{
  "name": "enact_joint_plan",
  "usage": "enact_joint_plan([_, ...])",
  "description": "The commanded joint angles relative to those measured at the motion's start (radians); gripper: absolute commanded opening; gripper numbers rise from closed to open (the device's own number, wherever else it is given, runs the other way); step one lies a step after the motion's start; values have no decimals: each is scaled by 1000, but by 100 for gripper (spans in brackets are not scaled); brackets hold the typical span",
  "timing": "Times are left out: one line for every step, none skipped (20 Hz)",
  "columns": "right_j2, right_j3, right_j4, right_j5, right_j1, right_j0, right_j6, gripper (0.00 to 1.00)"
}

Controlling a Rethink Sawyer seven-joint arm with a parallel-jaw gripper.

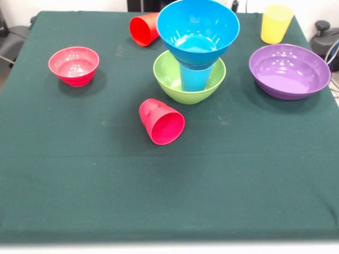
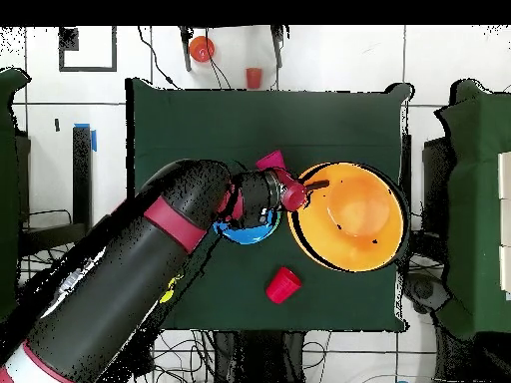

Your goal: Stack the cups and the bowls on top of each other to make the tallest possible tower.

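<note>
Overhead: red and black arm (image 2: 150, 264) slanting in from lower left, hiding most of the tower. Gripper (image 2: 292, 190) at the rim of the huge orange-yellow plastic bowl (image 2: 354, 214); cannot tell whether open or clamped.

Front: tower standing upright at the far middle of the dark green cloth-covered bench (image 1: 169, 190), made of a glossy blue bowl (image 1: 197, 29), mouth up, on a light blue tumbler (image 1: 195, 78) inside a green bowl (image 1: 189, 87). Red tumbler (image 1: 161, 121) just before it, on its side, mouth toward the camera.

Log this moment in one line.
tower: blue bowl on light blue cup in green bowl | gripper: at orange bowl rim, state unclear | loose: yellow cup upright
</note>
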Motion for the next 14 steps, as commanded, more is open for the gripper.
enact_joint_plan([78,-8,55,3,31,14,235,0])
enact_joint_plan([79,-8,61,6,32,16,242,0])
enact_joint_plan([80,-8,67,10,32,17,248,0])
enact_joint_plan([79,-9,70,13,35,18,251,0])
enact_joint_plan([81,-7,72,7,33,18,251,0])
enact_joint_plan([93,2,77,-8,23,15,246,0])
enact_joint_plan([103,9,79,-22,14,12,237,0])
enact_joint_plan([111,15,79,-35,7,9,228,0])
enact_joint_plan([118,23,80,-52,2,5,223,0])
enact_joint_plan([121,27,82,-66,1,3,223,0])
enact_joint_plan([118,27,83,-74,5,1,227,0])
enact_joint_plan([116,27,85,-83,9,-1,230,0])
enact_joint_plan([112,26,87,-80,14,1,233,0])
enact_joint_plan([108,26,89,-78,18,3,236,0])
